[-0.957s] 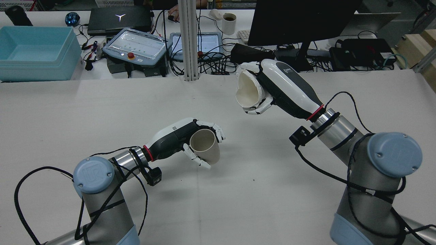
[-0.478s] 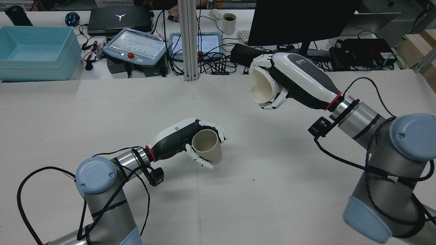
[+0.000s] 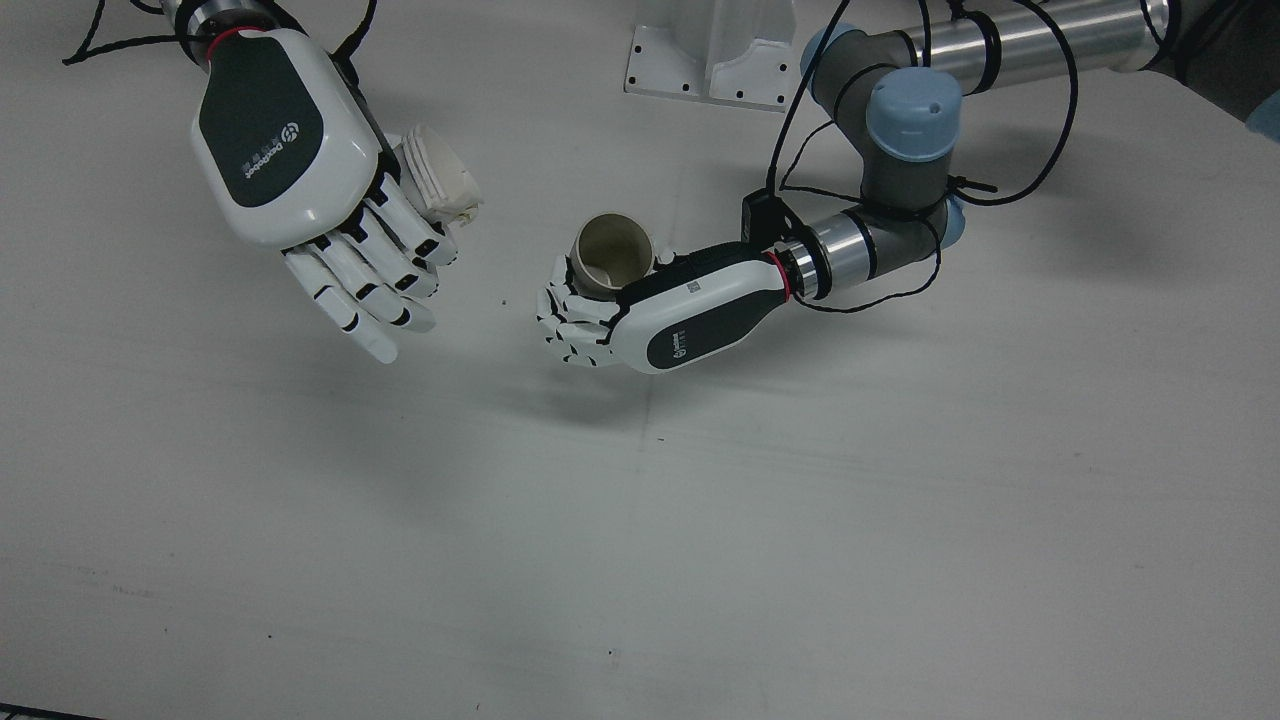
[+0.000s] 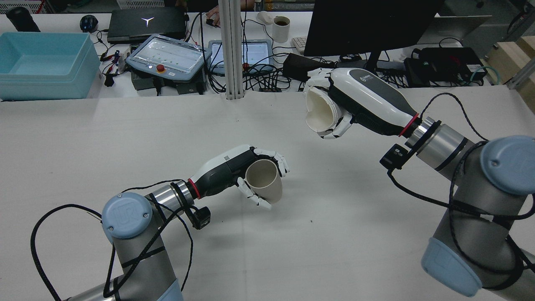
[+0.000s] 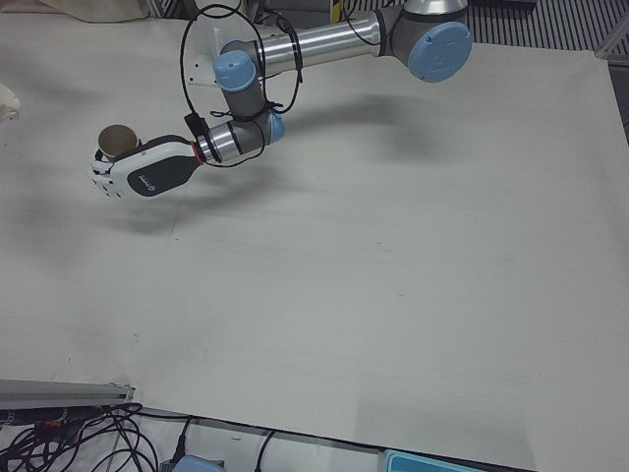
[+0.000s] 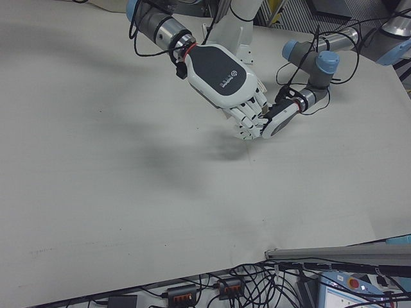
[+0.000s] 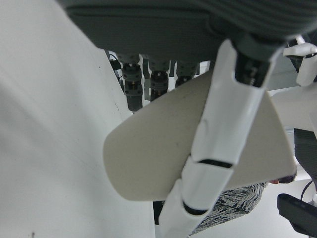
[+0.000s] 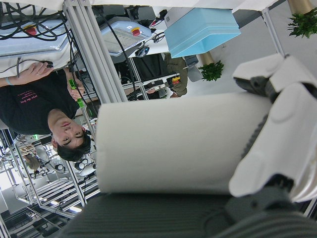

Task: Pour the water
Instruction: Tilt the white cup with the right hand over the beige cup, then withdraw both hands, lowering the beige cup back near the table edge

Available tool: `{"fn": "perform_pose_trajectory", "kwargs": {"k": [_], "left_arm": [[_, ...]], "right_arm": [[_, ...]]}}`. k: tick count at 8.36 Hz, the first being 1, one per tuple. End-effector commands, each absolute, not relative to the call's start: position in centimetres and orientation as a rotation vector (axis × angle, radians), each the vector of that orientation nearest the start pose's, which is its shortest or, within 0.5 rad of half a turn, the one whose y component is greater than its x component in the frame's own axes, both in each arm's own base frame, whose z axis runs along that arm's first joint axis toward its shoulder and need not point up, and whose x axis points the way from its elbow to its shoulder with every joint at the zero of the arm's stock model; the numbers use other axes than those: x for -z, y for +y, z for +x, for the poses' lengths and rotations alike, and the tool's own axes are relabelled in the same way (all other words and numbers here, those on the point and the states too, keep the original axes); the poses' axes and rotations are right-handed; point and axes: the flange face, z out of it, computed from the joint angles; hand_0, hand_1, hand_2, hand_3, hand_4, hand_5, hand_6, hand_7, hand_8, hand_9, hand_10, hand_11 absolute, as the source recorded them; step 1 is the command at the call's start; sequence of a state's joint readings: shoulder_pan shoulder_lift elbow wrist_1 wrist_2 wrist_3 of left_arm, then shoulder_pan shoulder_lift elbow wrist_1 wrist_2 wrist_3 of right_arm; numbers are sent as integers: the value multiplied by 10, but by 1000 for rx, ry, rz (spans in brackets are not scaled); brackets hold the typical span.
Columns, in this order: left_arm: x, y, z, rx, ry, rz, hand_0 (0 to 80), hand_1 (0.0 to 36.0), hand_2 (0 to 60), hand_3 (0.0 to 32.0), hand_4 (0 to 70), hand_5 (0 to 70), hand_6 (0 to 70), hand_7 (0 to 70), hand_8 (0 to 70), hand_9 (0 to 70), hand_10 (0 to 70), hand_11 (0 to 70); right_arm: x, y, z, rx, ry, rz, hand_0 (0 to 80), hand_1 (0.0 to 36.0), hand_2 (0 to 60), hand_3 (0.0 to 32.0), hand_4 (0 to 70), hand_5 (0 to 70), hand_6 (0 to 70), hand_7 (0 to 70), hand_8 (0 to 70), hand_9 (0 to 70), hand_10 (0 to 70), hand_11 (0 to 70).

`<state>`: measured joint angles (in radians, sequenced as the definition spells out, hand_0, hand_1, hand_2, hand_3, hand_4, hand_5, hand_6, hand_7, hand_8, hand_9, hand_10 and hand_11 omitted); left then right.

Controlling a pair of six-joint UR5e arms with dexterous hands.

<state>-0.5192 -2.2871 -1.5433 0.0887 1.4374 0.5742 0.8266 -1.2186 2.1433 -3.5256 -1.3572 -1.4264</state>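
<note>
Right now my left hand [image 4: 234, 171] wraps the upright beige cup [image 4: 264, 179] at frame centre, while my right hand [image 4: 355, 104] clasps the dented white paper cup [image 4: 319, 113] tipped sideways, up and right of it, well apart, mouth facing the beige one.

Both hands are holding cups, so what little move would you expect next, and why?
Probably the right hand carries its white cup across toward the tan cup. The white cup is already tipped on its side, yet it is well apart from the tan cup, which the left hand holds mouth up.
</note>
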Motion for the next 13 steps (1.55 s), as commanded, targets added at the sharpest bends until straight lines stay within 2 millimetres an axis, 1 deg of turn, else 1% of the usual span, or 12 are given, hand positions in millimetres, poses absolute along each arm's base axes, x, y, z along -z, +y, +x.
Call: {"fn": "perform_pose_trajectory", "kwargs": {"k": [1, 3, 4, 5, 6, 7, 8, 9, 10, 11, 12, 13], "left_arm": [[-239, -468, 578, 924, 2302, -490, 800, 353, 174, 0, 573, 700, 302, 397, 230, 328, 147, 239], [-238, -469, 578, 923, 2305, -489, 800, 352, 172, 0, 574, 700, 302, 397, 231, 330, 148, 240], [-245, -477, 571, 938, 2300, -475, 800, 353, 173, 0, 578, 700, 305, 399, 232, 331, 148, 240], [-259, -495, 553, 967, 2293, -436, 800, 355, 172, 0, 576, 700, 304, 398, 232, 331, 148, 240], [-307, -518, 515, 1032, 2261, -372, 800, 354, 179, 0, 565, 700, 298, 392, 229, 327, 147, 239], [-344, -545, 474, 1122, 2239, -348, 800, 348, 176, 0, 550, 700, 289, 383, 226, 324, 147, 238], [-385, -563, 428, 1209, 2215, -313, 800, 344, 166, 0, 550, 700, 285, 382, 223, 321, 144, 234], [-423, -567, 387, 1256, 2208, -276, 800, 341, 156, 0, 557, 700, 284, 382, 220, 317, 141, 230], [-459, -566, 359, 1309, 2187, -263, 800, 338, 157, 0, 544, 700, 276, 373, 215, 310, 140, 227], [-502, -562, 328, 1352, 2165, -232, 800, 338, 160, 0, 546, 700, 277, 374, 216, 312, 140, 228], [-550, -548, 298, 1399, 2133, -208, 800, 340, 162, 0, 539, 700, 275, 373, 217, 312, 142, 230], [-591, -540, 267, 1438, 2114, -172, 800, 340, 168, 0, 533, 700, 273, 371, 216, 312, 140, 228]], "right_arm": [[-280, -483, -239, -764, -2014, 840, 466, 189, 577, 0, 346, 700, 432, 602, 255, 377, 115, 173], [-283, -482, -238, -764, -2007, 837, 465, 191, 577, 0, 329, 700, 425, 589, 256, 378, 115, 174], [-292, -483, -235, -785, -1999, 826, 465, 191, 572, 0, 321, 700, 420, 584, 255, 377, 114, 172], [-304, -488, -232, -849, -2008, 801, 462, 185, 545, 0, 282, 700, 402, 551, 251, 371, 120, 181], [-324, -499, -233, -954, -2018, 791, 457, 166, 467, 0, 204, 700, 366, 478, 256, 374, 149, 225], [-366, -512, -235, -1095, -2043, 722, 454, 146, 406, 0, 182, 700, 362, 455, 284, 408, 174, 260], [-405, -525, -241, -1211, -2071, 627, 449, 147, 413, 0, 169, 689, 352, 413, 303, 426, 188, 281], [-433, -535, -240, -1316, -2086, 569, 451, 148, 409, 0, 159, 668, 350, 394, 315, 438, 197, 293], [-447, -540, -238, -1401, -2090, 543, 457, 154, 414, 0, 160, 682, 355, 370, 324, 443, 199, 298], [-466, -543, -238, -1466, -2075, 520, 459, 164, 456, 0, 159, 678, 370, 374, 339, 458, 222, 331], [-492, -549, -239, -1546, -2062, 471, 458, 177, 517, 0, 146, 650, 389, 369, 359, 476, 272, 405], [-532, -554, -242, -1639, -2086, 387, 460, 183, 560, 0, 161, 622, 437, 368, 405, 515, 354, 509]]}}
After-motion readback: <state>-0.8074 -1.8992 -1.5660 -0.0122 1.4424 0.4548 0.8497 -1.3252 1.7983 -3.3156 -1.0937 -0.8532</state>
